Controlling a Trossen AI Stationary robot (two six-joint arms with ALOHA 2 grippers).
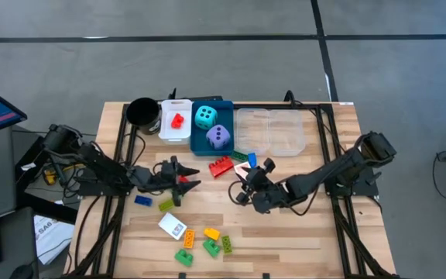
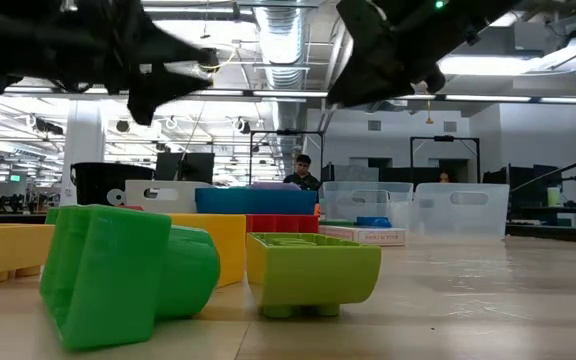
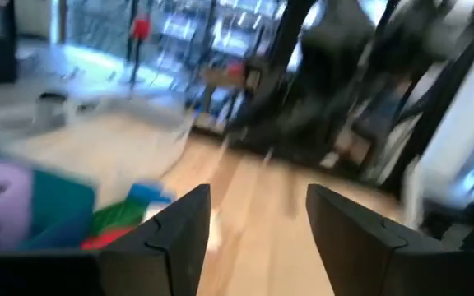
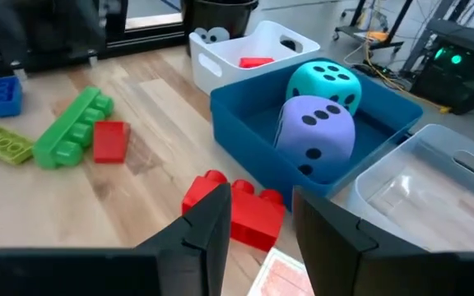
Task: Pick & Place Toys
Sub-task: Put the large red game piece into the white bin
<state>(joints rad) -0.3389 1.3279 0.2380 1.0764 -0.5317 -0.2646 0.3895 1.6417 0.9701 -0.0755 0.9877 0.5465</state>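
Observation:
Toys lie scattered on the wooden table (image 1: 308, 232). A red brick (image 4: 235, 210) lies just beyond the fingertips of my right gripper (image 4: 257, 218), which is open with nothing between its tips. A white and pink card (image 4: 282, 275) shows low between its fingers, on the table under it. My left gripper (image 1: 186, 180) hovers open at mid-left, its fingers (image 3: 179, 234) empty. The cyan die (image 1: 204, 117) and purple die (image 1: 218, 137) rest in the blue tray (image 1: 227, 105). A small red brick (image 1: 177, 120) lies in the white tray (image 1: 166, 132).
A black cup (image 1: 142, 111) stands left of the white tray, and a clear tray (image 1: 271, 130) right of the blue one. Several green, yellow, orange and blue bricks and a white card (image 1: 172, 226) lie near the front edge. Bare wood spreads at the right front.

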